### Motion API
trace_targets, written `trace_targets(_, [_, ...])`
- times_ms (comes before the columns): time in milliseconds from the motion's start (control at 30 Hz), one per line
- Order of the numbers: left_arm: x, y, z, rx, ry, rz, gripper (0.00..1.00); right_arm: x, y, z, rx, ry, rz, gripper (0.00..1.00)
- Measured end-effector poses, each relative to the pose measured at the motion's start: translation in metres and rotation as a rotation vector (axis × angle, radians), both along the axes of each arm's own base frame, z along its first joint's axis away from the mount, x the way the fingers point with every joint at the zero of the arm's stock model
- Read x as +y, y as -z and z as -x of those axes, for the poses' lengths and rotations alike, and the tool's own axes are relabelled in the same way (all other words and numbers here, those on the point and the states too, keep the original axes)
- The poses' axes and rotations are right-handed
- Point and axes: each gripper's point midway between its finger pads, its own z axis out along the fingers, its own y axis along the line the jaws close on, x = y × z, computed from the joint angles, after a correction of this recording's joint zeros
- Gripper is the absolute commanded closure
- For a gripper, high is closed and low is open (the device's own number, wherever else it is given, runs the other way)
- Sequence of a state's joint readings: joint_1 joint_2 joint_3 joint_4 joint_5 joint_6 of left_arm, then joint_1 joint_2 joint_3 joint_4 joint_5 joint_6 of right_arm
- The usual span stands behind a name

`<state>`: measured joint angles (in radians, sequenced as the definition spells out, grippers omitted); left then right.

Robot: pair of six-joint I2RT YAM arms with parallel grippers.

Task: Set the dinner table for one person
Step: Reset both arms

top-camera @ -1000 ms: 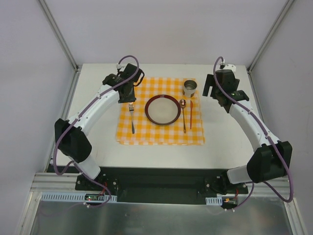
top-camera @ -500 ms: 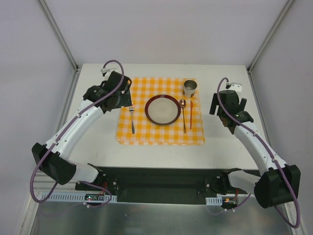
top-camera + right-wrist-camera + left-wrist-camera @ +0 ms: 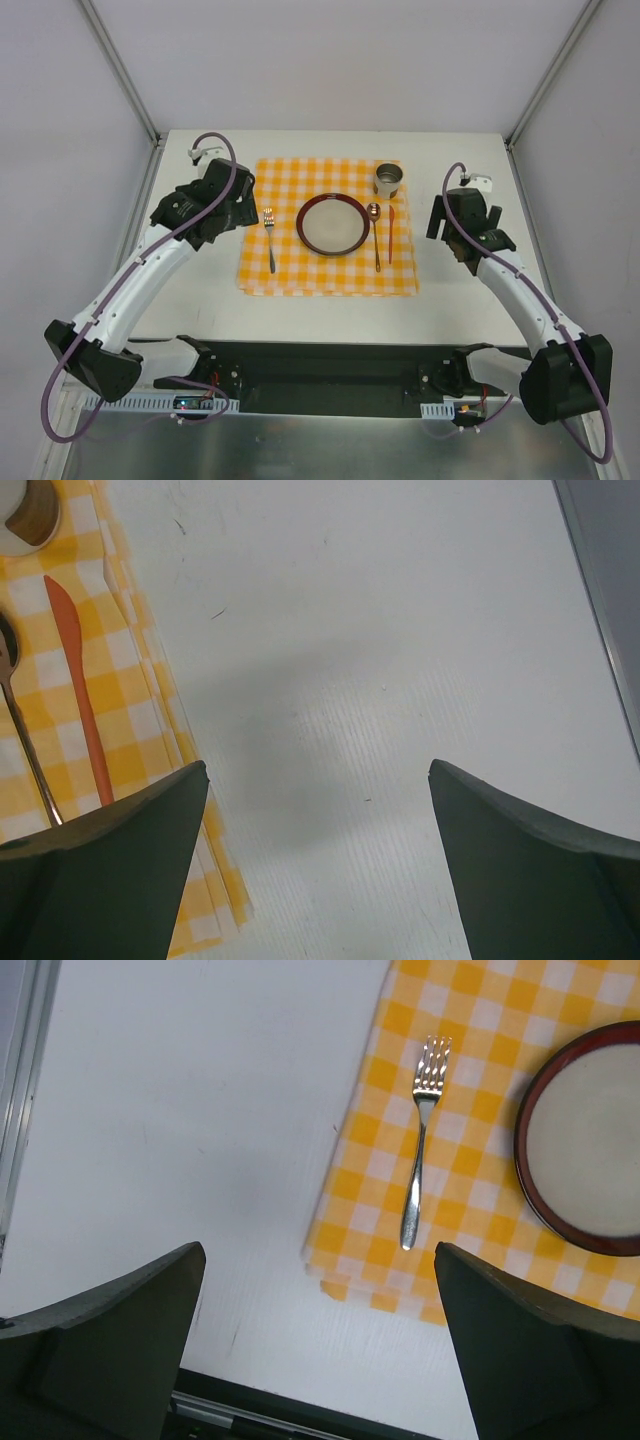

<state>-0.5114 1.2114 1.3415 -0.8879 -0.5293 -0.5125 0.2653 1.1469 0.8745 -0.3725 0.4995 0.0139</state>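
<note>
As both hover above dinner table [image 3: 330,310], left fingers [image 3: 110,1330] gape empty, right fingers [image 3: 100,850] likewise

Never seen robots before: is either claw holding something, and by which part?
Nothing is held. The left gripper and the right gripper are both open and empty.

Top view overlooks the dinner table [image 3: 330,315] from behind; closer downward wrist views share its cloth [image 3: 320,278].

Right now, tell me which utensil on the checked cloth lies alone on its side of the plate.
The fork, left of the plate. The spoon and the orange knife lie side by side on the plate's right.
</note>
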Motion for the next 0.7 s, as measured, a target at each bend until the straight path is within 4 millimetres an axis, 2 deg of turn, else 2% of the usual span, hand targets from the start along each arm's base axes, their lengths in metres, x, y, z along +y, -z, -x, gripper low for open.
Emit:
trace_targets(400, [0.004, 0.025, -0.014, 0.068, -0.037, -0.097, 0.01, 0.007, 0.007, -0.005, 0.043, -0.026, -0.015, 0.04])
trace_targets(700, [0.005, 0.028, -0.018, 0.07, -0.043, -0.122, 0.01, 0.007, 0.007, -0.004, 0.057, -0.026, -0.012, 0.04])
